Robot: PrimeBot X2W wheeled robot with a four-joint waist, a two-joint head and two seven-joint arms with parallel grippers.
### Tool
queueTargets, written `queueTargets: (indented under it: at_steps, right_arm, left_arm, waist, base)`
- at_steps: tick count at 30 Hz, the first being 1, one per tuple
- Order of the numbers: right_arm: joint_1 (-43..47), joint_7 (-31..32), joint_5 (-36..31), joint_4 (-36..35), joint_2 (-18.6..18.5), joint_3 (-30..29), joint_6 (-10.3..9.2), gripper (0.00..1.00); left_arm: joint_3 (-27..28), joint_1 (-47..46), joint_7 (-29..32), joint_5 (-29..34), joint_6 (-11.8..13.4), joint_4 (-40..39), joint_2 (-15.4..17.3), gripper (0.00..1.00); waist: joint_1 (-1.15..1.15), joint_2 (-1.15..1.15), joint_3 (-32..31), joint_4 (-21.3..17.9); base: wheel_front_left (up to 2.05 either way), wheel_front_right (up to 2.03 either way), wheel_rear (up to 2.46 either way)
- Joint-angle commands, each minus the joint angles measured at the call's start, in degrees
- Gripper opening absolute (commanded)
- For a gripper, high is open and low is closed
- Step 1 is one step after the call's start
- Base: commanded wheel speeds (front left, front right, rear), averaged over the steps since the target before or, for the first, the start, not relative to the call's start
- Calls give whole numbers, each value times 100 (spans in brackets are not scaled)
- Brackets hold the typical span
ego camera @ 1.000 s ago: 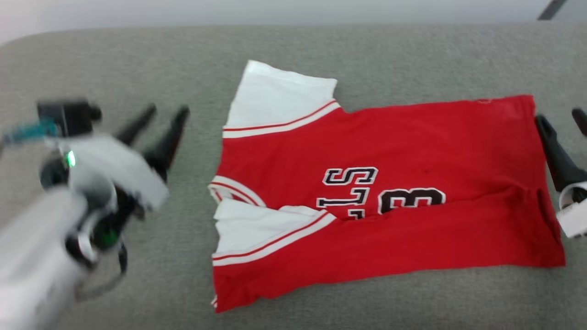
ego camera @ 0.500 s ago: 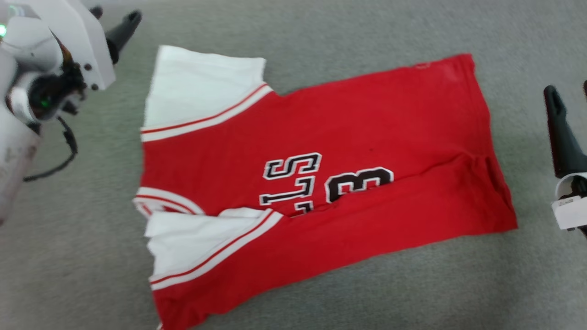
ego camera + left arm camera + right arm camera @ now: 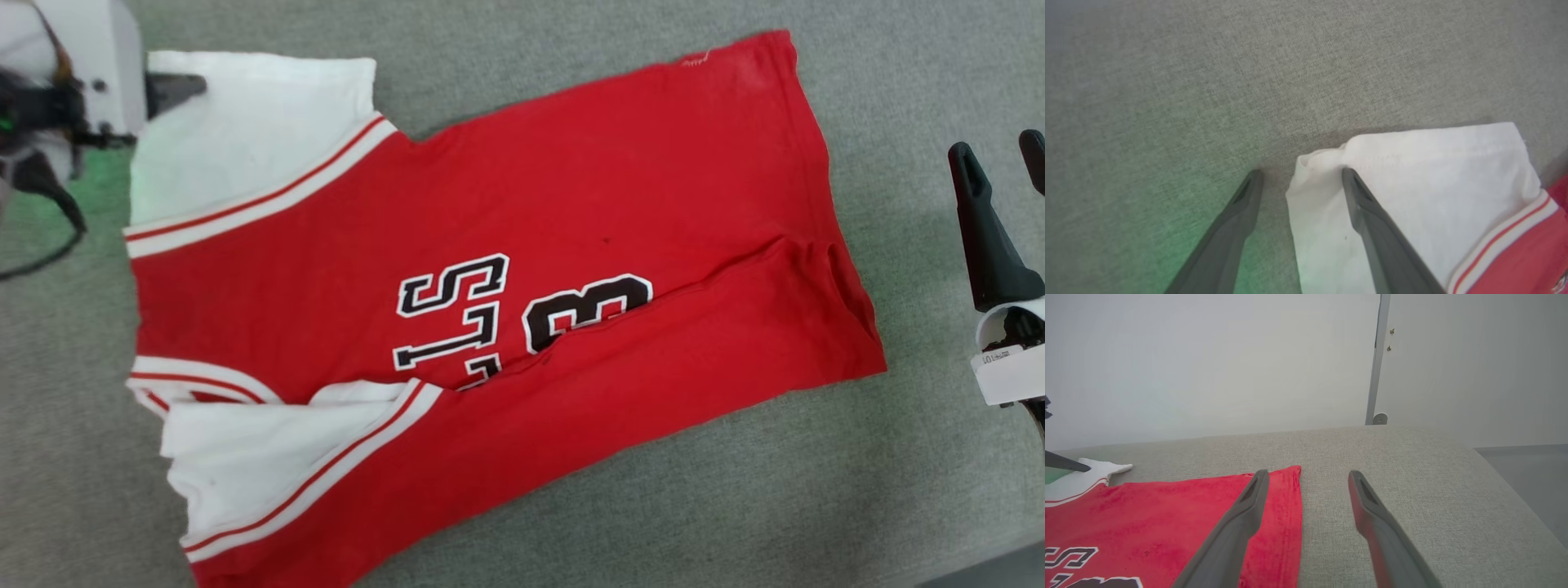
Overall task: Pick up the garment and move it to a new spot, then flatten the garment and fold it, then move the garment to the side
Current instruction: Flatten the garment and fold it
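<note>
- Two wide-spread fingers of the left gripper [image 3: 1301,173] straddle the outer corner of the far sleeve [image 3: 1433,171]. One tip is over the white cloth and the other over bare cushion [image 3: 1290,61] just beside it. Nothing is pinched.
- The right gripper [image 3: 996,147] is spread just as wide and holds nothing. It hangs just beside the hem [image 3: 816,196], toward the cushion's right edge. It does not touch the cushion.
- The garment [image 3: 571,188] lies across the middle of the cushion, collar end toward the left edge, hem toward the right, print [image 3: 522,318] facing up.
- Its near long side, with the near sleeve [image 3: 245,457], is turned over onto the front and hides part of the print.
- The step in hand looks like the folding: the near side is laid over and the far side is not yet done.
- The next move probably calls for the left fingers to go low enough to catch the sleeve corner and then close on it.
- The right gripper would need to shift to the hem's far corner and grip there. Both could then lift together and carry the far edge toward the near one evenly, so the crease stays straight.
</note>
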Motion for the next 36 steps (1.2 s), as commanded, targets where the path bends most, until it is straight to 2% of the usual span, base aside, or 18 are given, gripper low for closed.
queueTargets:
  at_steps: [1, 2, 3, 4, 7, 9, 15, 20, 29, 36]
  right_arm:
    - [-21, 17, 58, -12, 2, -18, -5, 100]
    - [-34, 37, 68, -9, -15, -20, -5, 100]
    - [-62, 68, 81, -7, -36, -14, -5, 100]
    - [-102, 113, 108, -12, -64, 9, -5, 100]
    - [-279, 409, 202, 22, -209, 147, -5, 100]
    - [-495, 854, 296, 110, -382, 331, -5, 100]
    - [-1750, 2651, 655, 513, -1040, 1010, -5, 100]
    - [-2936, 3916, 864, 1209, -1467, 1492, -5, 100]
    - [-4256, 5012, 1372, 2596, -1544, 2246, -5, 100]
    - [-4584, 5266, 1420, 3368, -1514, 2787, -5, 100]
  left_arm:
    - [-87, 170, 146, -80, -56, 66, -100, 100]
    - [-70, 175, 194, -129, -60, 97, -133, 48]
    - [-63, 184, 245, -176, -84, 113, -178, 16]
    - [-57, 183, 305, -220, -102, 122, -228, 0]
    - [-61, 157, 375, -264, -133, 139, -290, 0]
    - [-48, 101, 351, -285, -167, 145, -293, 0]
    - [-71, -86, 226, -251, -252, 54, -566, 0]
    - [-100, -234, 74, -260, -288, -5, -780, 0]
    - [-216, -440, 21, -354, -307, -165, -1019, 0]
    - [-336, -478, -16, -470, -295, -304, -1024, 0]
  waist:
    - [0, 0, 148, -101]
    - [0, 0, 162, -91]
    - [0, 0, 170, -76]
    - [0, 0, 177, -56]
    - [0, 0, 187, 14]
    - [0, 0, 198, 66]
    - [0, 0, 301, 372]
    - [0, 0, 395, 654]
    - [0, 0, 593, 1041]
    - [0, 0, 728, 1155]
  base:
    - [0, 0, 0]
    - [0, 0, 0]
    - [0, 0, 0]
    - [0, 0, 0]
    - [0, 0, 0]
    - [0, 0, 0]
    - [0, 0, 0]
    - [0, 0, 0]
    - [0, 0, 0]
    - [0, 0, 0]
